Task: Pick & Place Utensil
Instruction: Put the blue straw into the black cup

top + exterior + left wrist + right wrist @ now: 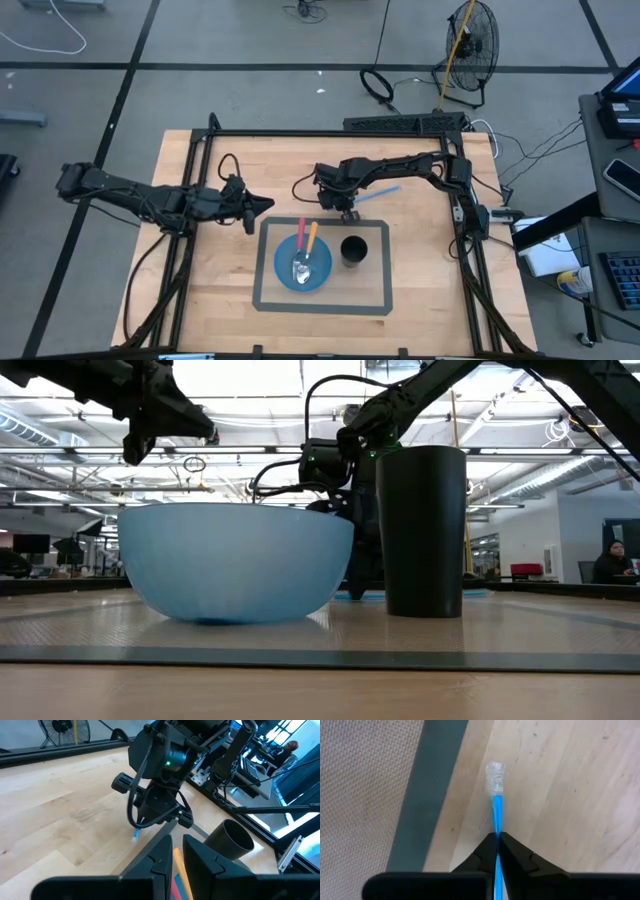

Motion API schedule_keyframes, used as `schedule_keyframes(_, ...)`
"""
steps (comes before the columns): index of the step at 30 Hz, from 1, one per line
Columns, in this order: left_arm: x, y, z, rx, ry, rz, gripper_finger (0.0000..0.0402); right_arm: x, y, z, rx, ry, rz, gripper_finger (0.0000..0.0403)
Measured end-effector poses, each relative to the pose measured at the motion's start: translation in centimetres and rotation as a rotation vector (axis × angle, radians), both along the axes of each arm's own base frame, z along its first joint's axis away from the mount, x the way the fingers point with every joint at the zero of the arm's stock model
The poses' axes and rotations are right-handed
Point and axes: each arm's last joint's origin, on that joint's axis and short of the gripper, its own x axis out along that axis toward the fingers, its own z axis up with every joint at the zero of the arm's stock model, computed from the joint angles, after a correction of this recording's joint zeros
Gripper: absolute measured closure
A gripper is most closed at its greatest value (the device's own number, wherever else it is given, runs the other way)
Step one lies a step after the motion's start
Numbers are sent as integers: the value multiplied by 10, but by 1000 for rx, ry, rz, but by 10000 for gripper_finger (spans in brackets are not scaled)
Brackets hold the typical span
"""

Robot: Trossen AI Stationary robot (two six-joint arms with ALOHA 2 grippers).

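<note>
Pinching the blue utensil (495, 815) tight, your right gripper (347, 212) sits just behind the black cup (353, 250). Your left gripper (258, 205) hovers beyond the blue bowl (284, 268) beside that cup, fingers nearly closed on nothing.

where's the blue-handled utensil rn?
High view: blue-handled utensil lies on the bare table behind the mat, pinched by the right end effector.

A robotics lab or open industrial workspace. A pale wooden counter (210, 290) framed by black metal rails stands on a grey concrete floor (240, 40) marked with dark lines, beside a black cage floor fan (474, 40) and loose cables. Level across the counter: exposed ceiling beams, strip lights, desks and a seated person (610, 563).
</note>
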Motion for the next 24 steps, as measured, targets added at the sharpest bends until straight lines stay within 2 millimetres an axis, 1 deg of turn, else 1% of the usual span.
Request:
schedule_keyframes(9,-1,-6,0,2,0,-29,353,-1,0,0,12,8,-72,400)
schedule_keyframes(14,-1,-7,1,3,-6,-33,353,-2,0,7,16,-10,-121,401)
schedule_keyframes(18,-1,-8,1,7,-13,-38,353,-5,1,17,15,-21,-167,402)
schedule_keyframes(24,0,-8,3,22,-24,-43,353,-9,2,46,17,-103,-220,402)
